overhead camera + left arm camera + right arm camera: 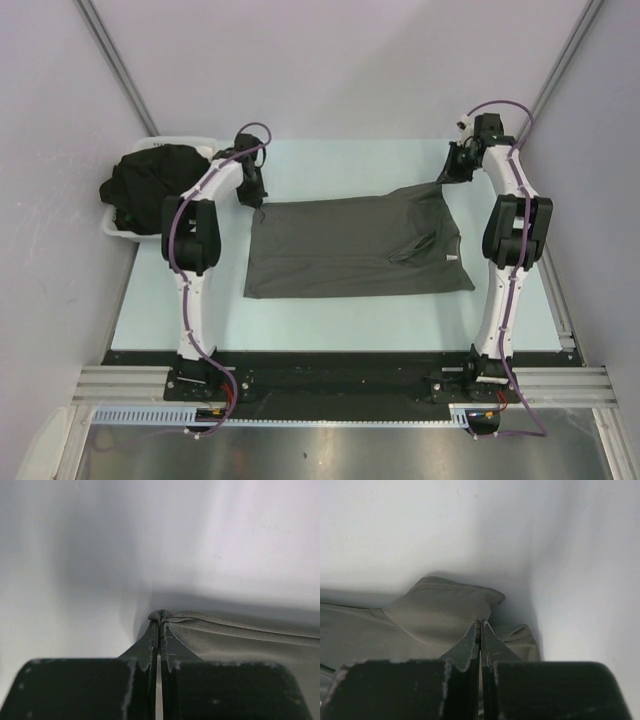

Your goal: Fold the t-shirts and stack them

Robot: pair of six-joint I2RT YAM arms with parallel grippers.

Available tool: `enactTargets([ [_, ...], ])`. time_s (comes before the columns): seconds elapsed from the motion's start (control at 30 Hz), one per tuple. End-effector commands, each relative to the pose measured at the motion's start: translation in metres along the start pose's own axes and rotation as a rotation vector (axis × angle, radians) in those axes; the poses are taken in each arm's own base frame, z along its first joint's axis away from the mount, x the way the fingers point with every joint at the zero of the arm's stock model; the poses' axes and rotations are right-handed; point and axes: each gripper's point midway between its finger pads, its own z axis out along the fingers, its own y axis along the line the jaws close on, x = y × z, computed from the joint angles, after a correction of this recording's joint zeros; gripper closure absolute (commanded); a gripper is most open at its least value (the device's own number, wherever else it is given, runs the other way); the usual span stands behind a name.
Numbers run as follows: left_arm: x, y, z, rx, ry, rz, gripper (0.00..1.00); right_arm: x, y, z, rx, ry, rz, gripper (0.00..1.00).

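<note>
From above, a white tray (118, 229) sits at the far left corner of the bench (330, 320), and it holds a loose heap of black t-shirts (155, 180) that rises over its rim and hides most of its inside; how many are in the heap cannot be told. Beside the tray, in the middle of the bench, a charcoal grey t-shirt (355, 245) lies spread almost flat, with a crease and a small pale tag near its right edge. The left claw (258, 200) is down at the shirt's far left corner, between the tray and the cloth, and the right claw (445, 178) is at the far right corner, where the fabric is drawn up into a peak. In the left wrist view, the left claw (160, 622) has its jaws pressed together on a small bunch of the grey shirt's hem (225, 630), which runs away to the right. In the right wrist view, the right claw (480, 625) is likewise closed tight, pinching a raised fold of the grey shirt (440, 610), with the rest of the cloth trailing off to the left.
</note>
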Motion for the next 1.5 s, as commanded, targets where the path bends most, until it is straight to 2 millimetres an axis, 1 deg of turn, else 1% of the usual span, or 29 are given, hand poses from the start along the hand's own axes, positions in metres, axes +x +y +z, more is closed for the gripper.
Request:
enactTargets([
  [0.0,-0.016,0.001,-0.054,0.044,-0.084,0.003,1.00,-0.034,0.015,-0.056,0.015,-0.130,-0.040,1.00],
  [0.07,-0.008,0.001,-0.057,0.054,-0.067,0.006,1.00,-0.031,0.015,-0.061,0.012,-0.131,-0.036,1.00],
  [0.1,-0.009,0.001,-0.065,0.064,-0.077,0.009,1.00,-0.029,0.014,-0.062,0.016,-0.130,-0.031,1.00],
  [0.13,-0.003,0.002,-0.065,0.064,-0.064,0.010,1.00,-0.026,0.015,-0.065,0.015,-0.126,-0.028,1.00],
  [0.17,-0.005,0.002,-0.072,0.074,-0.075,0.011,1.00,-0.023,0.013,-0.066,0.019,-0.121,-0.023,1.00],
  [0.2,-0.002,0.001,-0.074,0.079,-0.069,0.014,1.00,-0.020,0.012,-0.067,0.027,-0.115,-0.020,1.00],
  [0.23,0.004,0.003,-0.075,0.078,-0.058,0.015,1.00,-0.014,0.011,-0.068,0.030,-0.102,-0.013,1.00],
  [0.3,0.006,0.001,-0.083,0.099,-0.057,0.019,1.00,-0.010,0.011,-0.071,0.034,-0.098,-0.005,1.00],
  [0.37,0.014,0.002,-0.084,0.099,-0.040,0.024,1.00,0.000,0.008,-0.071,0.041,-0.075,0.007,1.00],
  [0.4,0.015,0.002,-0.089,0.101,-0.046,0.027,1.00,0.005,0.007,-0.070,0.045,-0.062,0.019,1.00],
  [0.43,0.021,0.004,-0.088,0.097,-0.033,0.027,1.00,0.011,0.006,-0.070,0.044,-0.042,0.030,1.00],
  [0.57,0.032,0.007,-0.094,0.095,-0.022,0.034,1.00,0.031,0.006,-0.072,0.044,0.020,0.067,1.00],
  [0.63,0.039,0.009,-0.097,0.093,-0.016,0.034,1.00,0.041,0.009,-0.076,0.040,0.042,0.084,1.00],
  [0.7,0.043,0.010,-0.100,0.094,-0.016,0.032,1.00,0.045,0.011,-0.084,0.045,0.047,0.093,1.00],
  [0.77,0.051,0.008,-0.102,0.115,0.002,0.033,1.00,0.050,0.013,-0.090,0.046,0.059,0.107,1.00],
  [0.8,0.053,0.008,-0.102,0.114,0.007,0.033,1.00,0.056,0.015,-0.095,0.047,0.076,0.113,1.00],
  [0.87,0.059,0.008,-0.103,0.114,0.018,0.038,1.00,0.062,0.016,-0.099,0.051,0.093,0.126,1.00],
  [0.97,0.063,0.009,-0.106,0.113,0.019,0.042,1.00,0.077,0.014,-0.107,0.079,0.131,0.148,1.00],
  [1.03,0.065,0.009,-0.106,0.115,0.025,0.041,1.00,0.092,0.013,-0.110,0.093,0.169,0.168,1.00],
  [1.1,0.067,0.007,-0.107,0.116,0.031,0.047,1.00,0.103,0.011,-0.112,0.106,0.196,0.187,1.00],
  [1.2,0.070,0.005,-0.107,0.117,0.037,0.054,1.00,0.122,0.003,-0.111,0.148,0.241,0.210,1.00],
  [1.23,0.071,0.005,-0.108,0.115,0.041,0.054,1.00,0.127,0.001,-0.110,0.155,0.254,0.213,1.00],
  [1.27,0.073,0.003,-0.107,0.117,0.045,0.057,1.00,0.137,-0.003,-0.107,0.169,0.281,0.222,1.00],
  [1.37,0.078,0.001,-0.107,0.116,0.061,0.058,1.00,0.155,-0.012,-0.100,0.200,0.342,0.239,1.00],
  [1.47,0.087,0.001,-0.108,0.111,0.077,0.063,1.00,0.162,-0.017,-0.094,0.205,0.373,0.254,1.00],
])
